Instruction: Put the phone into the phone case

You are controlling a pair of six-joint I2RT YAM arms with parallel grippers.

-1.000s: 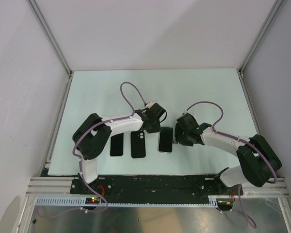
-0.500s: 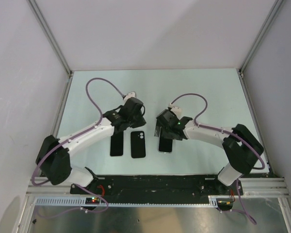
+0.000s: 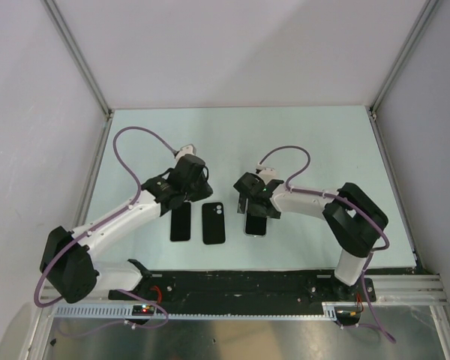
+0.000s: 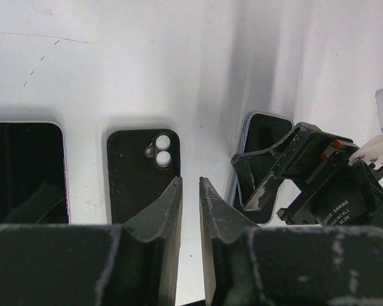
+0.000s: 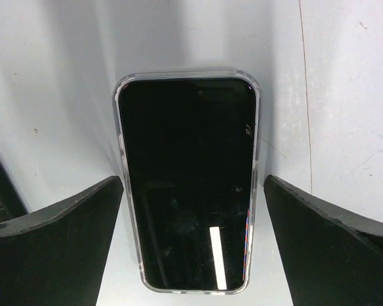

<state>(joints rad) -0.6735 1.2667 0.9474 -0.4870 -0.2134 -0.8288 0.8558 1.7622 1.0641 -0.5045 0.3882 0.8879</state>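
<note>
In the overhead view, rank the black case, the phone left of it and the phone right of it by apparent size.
Black case, fully visible, looks largest.
Left phone and right phone look alike; each is partly covered, so unranked.

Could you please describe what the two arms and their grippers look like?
The left arm and right arm have white links, black joints and looping purple cables. The left gripper and right gripper have black, scuffed, wedge-shaped fingers.
</note>
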